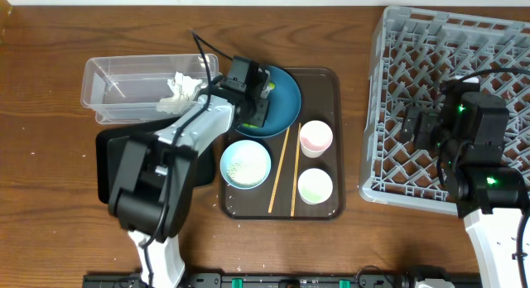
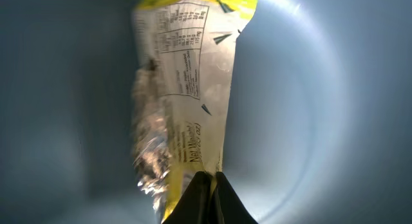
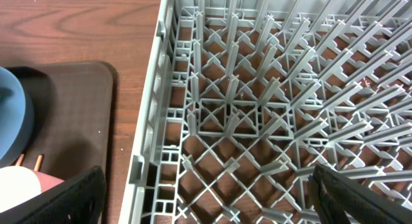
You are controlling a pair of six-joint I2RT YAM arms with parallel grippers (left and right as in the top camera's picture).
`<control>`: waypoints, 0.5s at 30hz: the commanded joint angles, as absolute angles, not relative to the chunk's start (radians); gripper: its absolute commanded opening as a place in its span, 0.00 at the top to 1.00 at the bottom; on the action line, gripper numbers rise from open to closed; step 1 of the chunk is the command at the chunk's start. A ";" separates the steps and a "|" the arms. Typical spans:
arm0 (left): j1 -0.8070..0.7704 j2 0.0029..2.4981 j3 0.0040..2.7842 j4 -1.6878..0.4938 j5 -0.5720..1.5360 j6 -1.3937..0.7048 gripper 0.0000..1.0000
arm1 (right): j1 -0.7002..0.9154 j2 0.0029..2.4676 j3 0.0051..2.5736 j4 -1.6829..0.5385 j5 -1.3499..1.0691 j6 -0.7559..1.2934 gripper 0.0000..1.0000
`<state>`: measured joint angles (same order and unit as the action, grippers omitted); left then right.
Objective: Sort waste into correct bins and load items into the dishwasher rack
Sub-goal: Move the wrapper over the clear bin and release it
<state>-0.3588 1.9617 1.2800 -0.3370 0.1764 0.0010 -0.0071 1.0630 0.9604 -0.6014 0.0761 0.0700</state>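
Over the large blue bowl [image 1: 288, 102], the left arm's fingers [image 2: 202, 199] pinch one edge of the small yellow-green printed wrapper [image 2: 193, 89], which extends beyond their tips, likely so it can go to a bin as waste. The right arm's fingers [image 3: 71, 198] hang spread and empty above the grey lattice dishwasher rack [image 1: 497, 40], well right of the bowl.

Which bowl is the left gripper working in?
The large blue bowl at the brown tray's far end, where the left gripper pinches the wrapper; the smaller white bowl sits apart.
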 commanded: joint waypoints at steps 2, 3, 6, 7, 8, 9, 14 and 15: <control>-0.340 1.778 1.285 -0.350 0.147 0.001 0.94 | 0.005 1.060 0.983 -0.599 0.079 0.057 0.01; -0.331 1.739 1.285 -0.363 0.128 -0.001 0.94 | 0.005 1.060 0.983 -0.599 0.079 0.058 0.01; -0.295 1.643 1.285 -0.412 0.034 -0.001 0.94 | 0.005 1.060 0.983 -0.599 0.079 0.058 0.01; -0.279 1.621 1.285 -0.425 -0.001 -0.001 0.94 | 0.005 1.060 0.983 -0.598 0.079 0.057 0.01; -0.261 1.604 1.285 -0.435 -0.029 -0.001 0.94 | 0.005 1.060 0.983 -0.598 0.079 0.058 0.01; -0.237 1.591 1.285 -0.443 -0.051 -0.001 0.94 | 0.005 1.060 0.983 -0.597 0.079 0.058 0.01; -0.129 1.604 1.275 -0.463 -0.057 -0.001 0.93 | 0.005 1.060 0.983 -0.598 0.078 0.058 0.01; -0.112 1.617 1.270 -0.463 -0.057 -0.001 0.93 | 0.005 1.060 0.983 -0.598 0.078 0.058 0.01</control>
<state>-0.1516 1.5791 1.2804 -0.4538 -0.0124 0.0006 -0.0071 1.0630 0.9604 -0.6014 0.0761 0.0700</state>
